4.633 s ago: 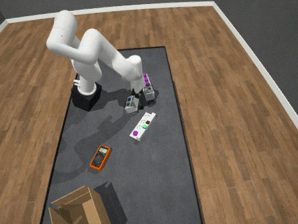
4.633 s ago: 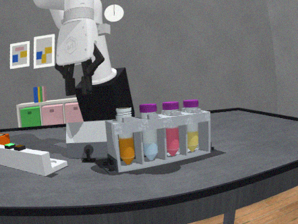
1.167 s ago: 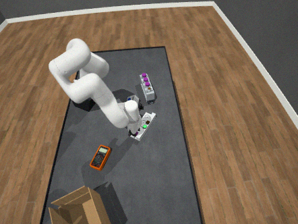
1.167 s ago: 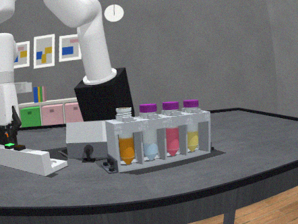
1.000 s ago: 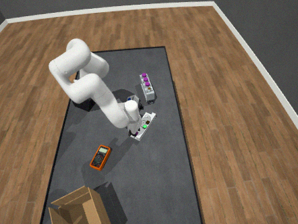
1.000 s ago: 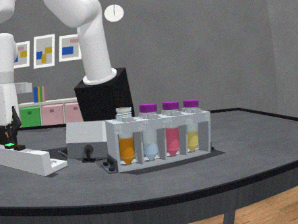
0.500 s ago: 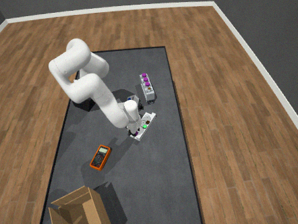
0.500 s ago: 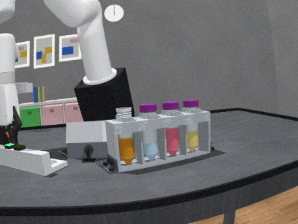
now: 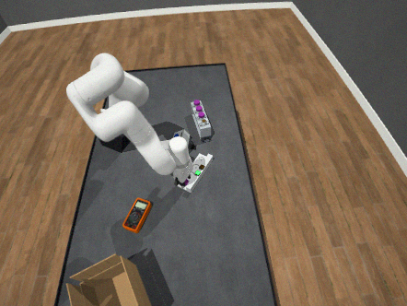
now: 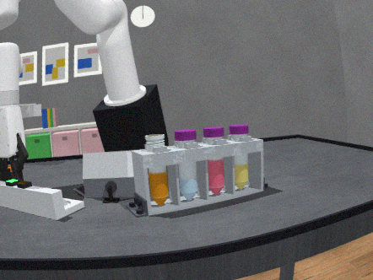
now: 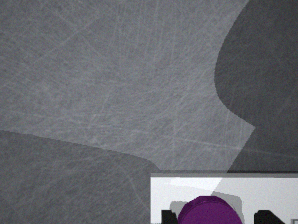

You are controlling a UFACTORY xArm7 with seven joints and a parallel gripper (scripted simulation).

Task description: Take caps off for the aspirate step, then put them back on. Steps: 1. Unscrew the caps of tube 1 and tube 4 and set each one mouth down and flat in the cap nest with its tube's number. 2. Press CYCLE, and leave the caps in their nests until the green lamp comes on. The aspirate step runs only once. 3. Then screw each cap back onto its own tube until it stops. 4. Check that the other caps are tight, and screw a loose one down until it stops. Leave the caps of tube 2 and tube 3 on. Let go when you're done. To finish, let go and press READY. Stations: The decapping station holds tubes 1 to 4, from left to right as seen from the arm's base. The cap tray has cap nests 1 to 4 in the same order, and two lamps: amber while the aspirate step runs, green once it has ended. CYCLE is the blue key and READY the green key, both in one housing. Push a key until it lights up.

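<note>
We see one tube point(image 10: 154, 141) uncapped mid-frame, green lamp point(image 10: 12, 182) lit. Gripper point(image 10: 13, 173), half-open and holding nothing, straddles the purple cap point(image 11: 210, 212) in the cap tray point(image 10: 38, 198), far left. Recapping, tightness check and READY remain.

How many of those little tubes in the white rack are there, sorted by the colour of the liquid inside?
orange tube: 1
pale blue tube: 1
red tube: 1
yellow tube: 1
Total: 4
</note>
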